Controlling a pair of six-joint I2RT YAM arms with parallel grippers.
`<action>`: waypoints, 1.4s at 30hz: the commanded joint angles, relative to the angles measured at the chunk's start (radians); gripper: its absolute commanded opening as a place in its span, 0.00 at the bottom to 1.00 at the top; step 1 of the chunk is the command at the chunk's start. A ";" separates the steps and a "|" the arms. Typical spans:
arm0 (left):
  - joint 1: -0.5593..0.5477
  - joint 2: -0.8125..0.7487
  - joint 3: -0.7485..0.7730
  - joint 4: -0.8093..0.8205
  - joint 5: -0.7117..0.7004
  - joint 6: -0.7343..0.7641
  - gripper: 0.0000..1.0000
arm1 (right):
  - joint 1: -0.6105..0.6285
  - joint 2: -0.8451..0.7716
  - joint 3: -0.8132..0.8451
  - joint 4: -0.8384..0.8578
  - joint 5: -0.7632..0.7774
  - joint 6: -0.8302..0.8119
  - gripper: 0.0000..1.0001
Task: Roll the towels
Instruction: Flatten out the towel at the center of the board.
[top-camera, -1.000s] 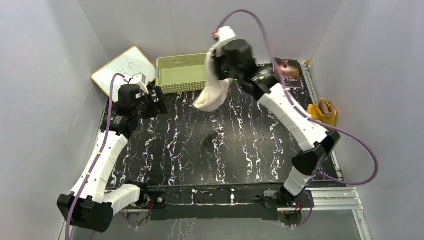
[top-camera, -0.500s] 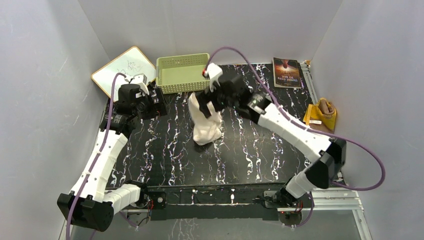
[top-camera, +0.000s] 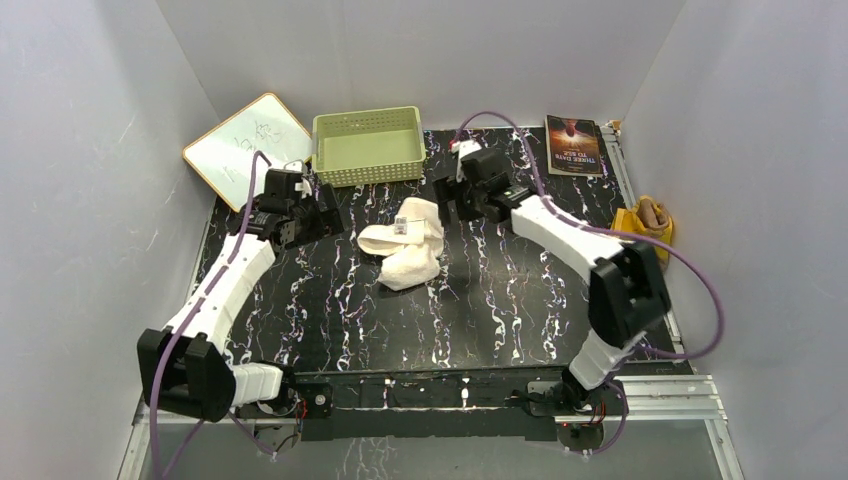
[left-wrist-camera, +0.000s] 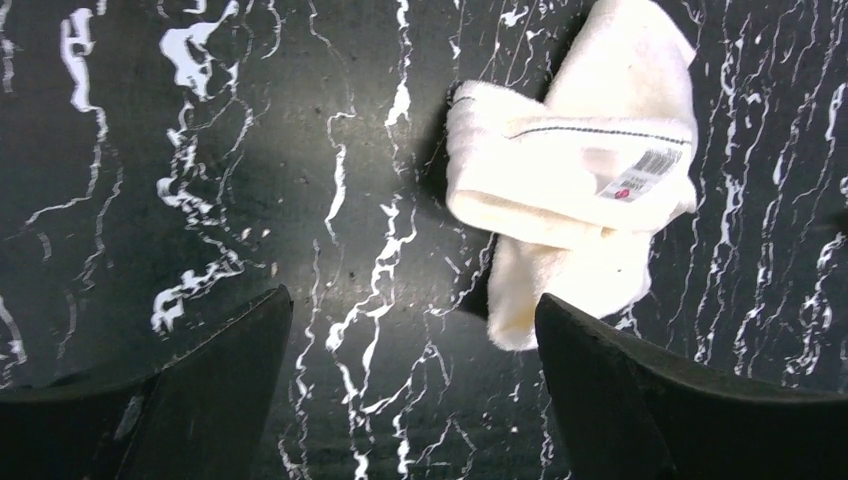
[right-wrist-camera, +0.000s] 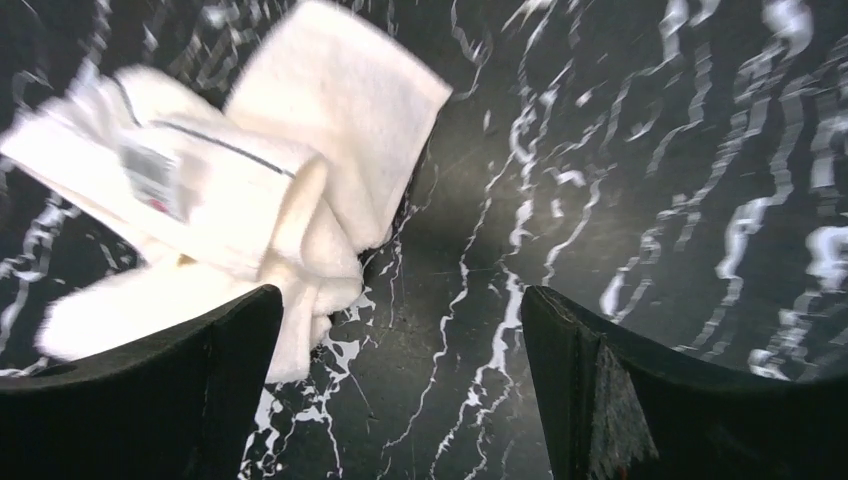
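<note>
The white towel (top-camera: 405, 245) lies crumpled in a loose heap on the black marbled table (top-camera: 500, 300), its label facing up. My left gripper (top-camera: 328, 213) hangs open just left of it. In the left wrist view the white towel (left-wrist-camera: 575, 190) lies ahead and to the right of the open left gripper (left-wrist-camera: 412, 298), with nothing between the fingers. My right gripper (top-camera: 447, 197) stands open at the towel's right. The right wrist view has the white towel (right-wrist-camera: 230, 200) ahead and left of the empty right gripper (right-wrist-camera: 400, 292). The brown and yellow towel (top-camera: 645, 222) sits off the table's right edge.
A pale green basket (top-camera: 365, 145) stands at the back, with a whiteboard (top-camera: 245, 140) to its left. A book (top-camera: 572, 145) lies at the back right. Grey walls close in both sides.
The right gripper carried the white towel down from the air, opened and let it drop on the table. The left arm has lowered its open gripper.
</note>
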 joint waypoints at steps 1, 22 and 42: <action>-0.028 0.062 -0.014 0.107 0.052 -0.084 0.88 | 0.002 0.118 0.080 0.059 -0.080 0.008 0.86; -0.449 0.421 0.174 0.279 -0.151 0.236 0.68 | -0.297 -0.019 -0.181 0.202 -0.442 0.184 0.84; -0.492 0.649 0.359 0.208 -0.333 0.202 0.65 | -0.297 -0.099 -0.350 0.263 -0.551 0.211 0.83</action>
